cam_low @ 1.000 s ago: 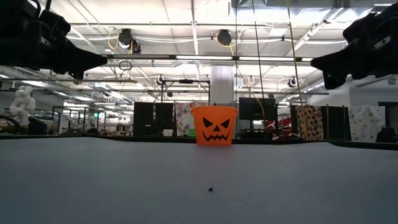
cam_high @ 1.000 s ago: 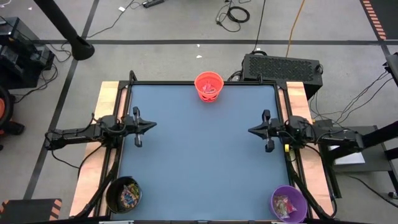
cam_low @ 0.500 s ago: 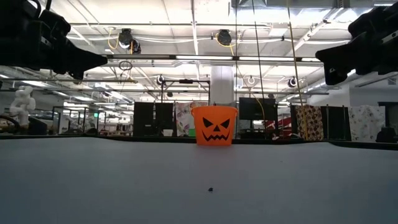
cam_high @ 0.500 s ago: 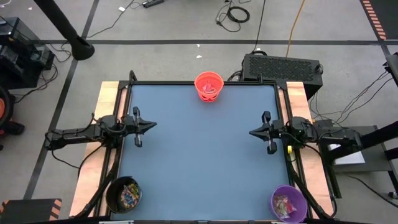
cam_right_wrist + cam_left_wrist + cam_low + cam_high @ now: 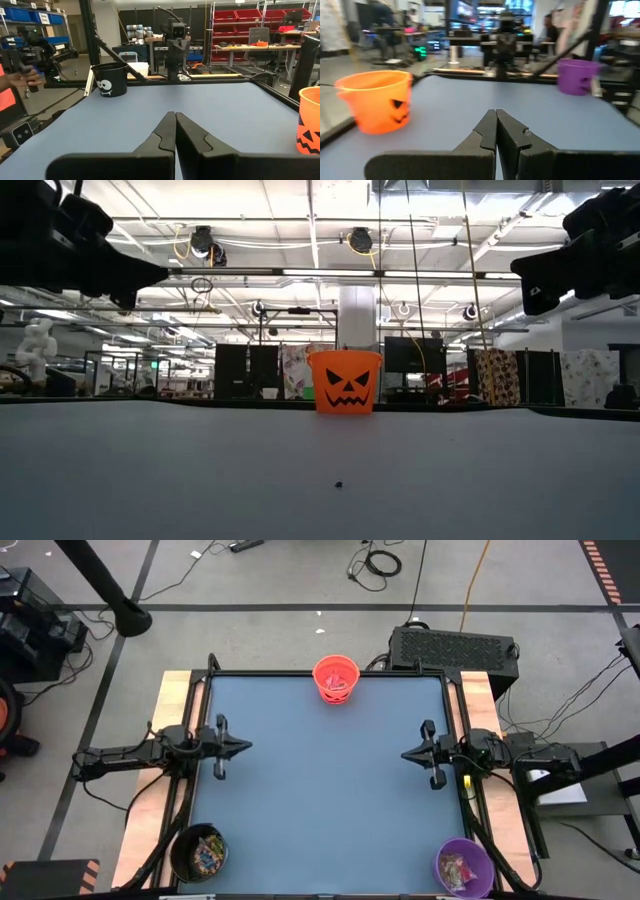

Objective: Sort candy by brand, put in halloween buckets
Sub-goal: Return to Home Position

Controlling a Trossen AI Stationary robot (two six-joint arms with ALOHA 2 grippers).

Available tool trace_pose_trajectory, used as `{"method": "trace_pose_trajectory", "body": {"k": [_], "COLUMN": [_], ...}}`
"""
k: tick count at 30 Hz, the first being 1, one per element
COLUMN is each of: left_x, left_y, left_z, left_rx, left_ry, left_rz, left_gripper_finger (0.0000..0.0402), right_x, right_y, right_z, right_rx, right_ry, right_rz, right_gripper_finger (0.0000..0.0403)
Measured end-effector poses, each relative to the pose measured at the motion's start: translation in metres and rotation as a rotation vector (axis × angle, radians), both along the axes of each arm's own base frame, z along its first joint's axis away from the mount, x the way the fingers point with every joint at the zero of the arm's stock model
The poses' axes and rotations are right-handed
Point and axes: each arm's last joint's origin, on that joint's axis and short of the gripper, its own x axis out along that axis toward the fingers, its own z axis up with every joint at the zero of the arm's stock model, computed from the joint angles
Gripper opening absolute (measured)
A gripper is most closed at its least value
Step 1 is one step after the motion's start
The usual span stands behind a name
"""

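The orange bucket (image 5: 336, 679) stands at the table's far edge, the black bucket (image 5: 198, 852) at the near left corner and the purple bucket (image 5: 464, 868) at the near right corner. Each stands on its base with candy (image 5: 207, 852) inside. My left gripper (image 5: 246, 745) hangs shut and level at the left edge, my right gripper (image 5: 404, 753) shut and level at the right edge. The two point at each other, and neither holds anything. The wrist views show the shut fingertips (image 5: 496, 111) (image 5: 175, 113).
The blue-grey tabletop (image 5: 320, 790) lies between the two arms. A tiny dark speck (image 5: 339, 483) lies on it near the front. A black frame (image 5: 455, 710) rims the table. Beyond the table, a person's hand (image 5: 27, 77) shows in the right wrist view.
My right gripper has swung a little toward the table's near edge and stays shut.
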Motion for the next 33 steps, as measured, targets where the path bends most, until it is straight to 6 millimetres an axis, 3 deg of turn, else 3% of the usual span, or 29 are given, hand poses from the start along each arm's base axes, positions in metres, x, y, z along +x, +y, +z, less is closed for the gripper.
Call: {"method": "trace_pose_trajectory", "body": {"k": [11, 33], "left_x": [0.0004, 0.0006], "left_y": [-0.0071, -0.0098], "left_z": [0.0, -0.0008], "left_rx": [-0.048, -0.029], "left_ry": [-0.002, 0.006], "left_rz": [-0.108, -0.08], "left_gripper_finger": [0.0004, 0.0013], "right_x": [0.0, 0.0], "right_y": [0.0, 0.0], "right_z": [0.0, 0.0001], "right_rx": [0.0, 0.0], "right_ry": [0.0, -0.001], "right_rz": [0.0, 0.0], "right_gripper_finger": [0.0, 0.0]}}
